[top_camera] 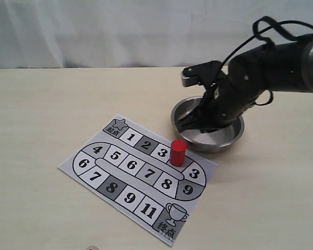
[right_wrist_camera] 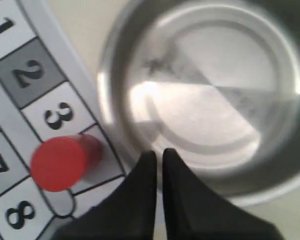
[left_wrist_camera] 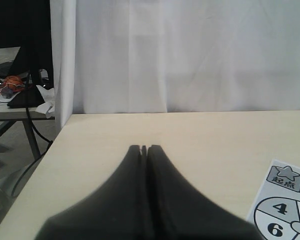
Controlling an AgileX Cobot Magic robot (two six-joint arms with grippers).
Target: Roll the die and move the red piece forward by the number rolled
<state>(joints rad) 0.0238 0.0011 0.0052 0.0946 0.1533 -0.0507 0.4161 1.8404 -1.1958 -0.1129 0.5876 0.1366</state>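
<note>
The red piece (top_camera: 177, 152) stands upright on the white square just past the first 3 on the paper game board (top_camera: 96, 177); the right wrist view shows the same red piece (right_wrist_camera: 60, 162) beside that 3. My right gripper (top_camera: 190, 124) reaches down at the near-left rim of a steel bowl (top_camera: 235, 138). Seen from its wrist, my right gripper (right_wrist_camera: 159, 152) is shut, a hairline gap between the tips and nothing in it. The bowl (right_wrist_camera: 107, 85) looks empty and the die is out of view. My left gripper (left_wrist_camera: 144, 147) is shut over bare table, holding nothing.
The board (left_wrist_camera: 285, 210) lies slanted on the tan table, its start star toward the back and the trophy square near the front edge. A white curtain hangs behind the table. The table's left edge drops off near my left gripper.
</note>
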